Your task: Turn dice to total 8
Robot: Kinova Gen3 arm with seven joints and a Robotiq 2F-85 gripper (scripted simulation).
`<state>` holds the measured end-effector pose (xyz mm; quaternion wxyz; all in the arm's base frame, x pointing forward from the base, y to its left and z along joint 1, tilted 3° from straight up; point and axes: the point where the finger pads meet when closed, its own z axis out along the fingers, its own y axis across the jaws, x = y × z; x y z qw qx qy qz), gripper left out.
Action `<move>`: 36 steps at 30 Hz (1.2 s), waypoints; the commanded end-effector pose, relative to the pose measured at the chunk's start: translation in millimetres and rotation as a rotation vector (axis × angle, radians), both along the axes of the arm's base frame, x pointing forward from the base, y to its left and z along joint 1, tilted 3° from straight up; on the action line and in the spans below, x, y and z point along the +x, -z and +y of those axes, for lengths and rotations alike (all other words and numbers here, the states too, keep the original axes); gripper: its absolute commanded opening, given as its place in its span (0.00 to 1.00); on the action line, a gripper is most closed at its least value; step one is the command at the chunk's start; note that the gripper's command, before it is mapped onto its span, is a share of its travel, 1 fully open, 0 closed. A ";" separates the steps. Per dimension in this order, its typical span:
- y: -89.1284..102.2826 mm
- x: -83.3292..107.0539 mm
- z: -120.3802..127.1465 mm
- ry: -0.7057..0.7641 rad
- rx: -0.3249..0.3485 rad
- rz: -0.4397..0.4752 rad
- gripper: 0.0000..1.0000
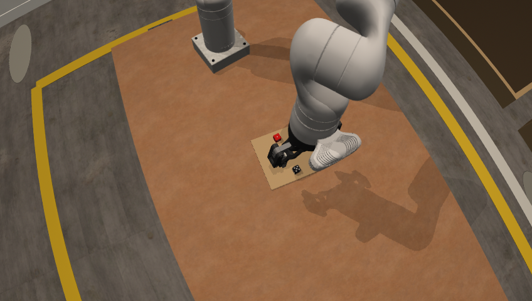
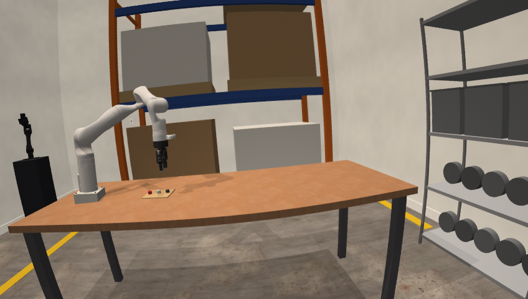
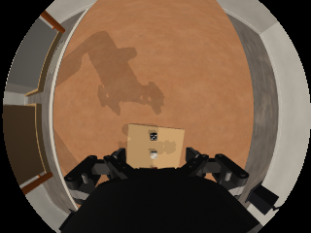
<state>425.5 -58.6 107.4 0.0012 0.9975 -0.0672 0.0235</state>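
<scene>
Dice, 3 on the mat (image 1: 265,174) (image 2: 155,196) (image 3: 136,146), sit below the claw (image 1: 276,163) (image 2: 162,168) (image 3: 155,154), spread wide and holding nothing.

The open gripper (image 3: 155,154) frames the mat (image 3: 136,154), where the black die (image 3: 154,137) and white die (image 3: 154,155) sit apart.

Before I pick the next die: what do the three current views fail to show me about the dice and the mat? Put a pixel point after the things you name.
- White die (image 2: 158,192) (image 3: 154,155): hidden in the top view by the gripper (image 1: 276,156) (image 2: 162,168) (image 3: 155,154); its top number is too small in the others.
- Red die (image 1: 276,137) (image 2: 149,192): almost wholly cut off by the gripper's body in the wrist view.
- Mat (image 1: 263,148) (image 2: 151,196) (image 3: 138,146): far part covered by the arm in the top view.
</scene>
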 end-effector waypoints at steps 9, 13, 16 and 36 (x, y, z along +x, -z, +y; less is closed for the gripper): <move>-45.0 1.1 2.2 -0.005 0.004 -0.012 1.00; -60.6 0.2 2.2 -0.005 0.004 -0.012 1.00; -66.8 -0.2 2.2 -0.005 0.004 -0.012 1.00; -68.6 -0.3 2.2 -0.005 0.004 -0.012 1.00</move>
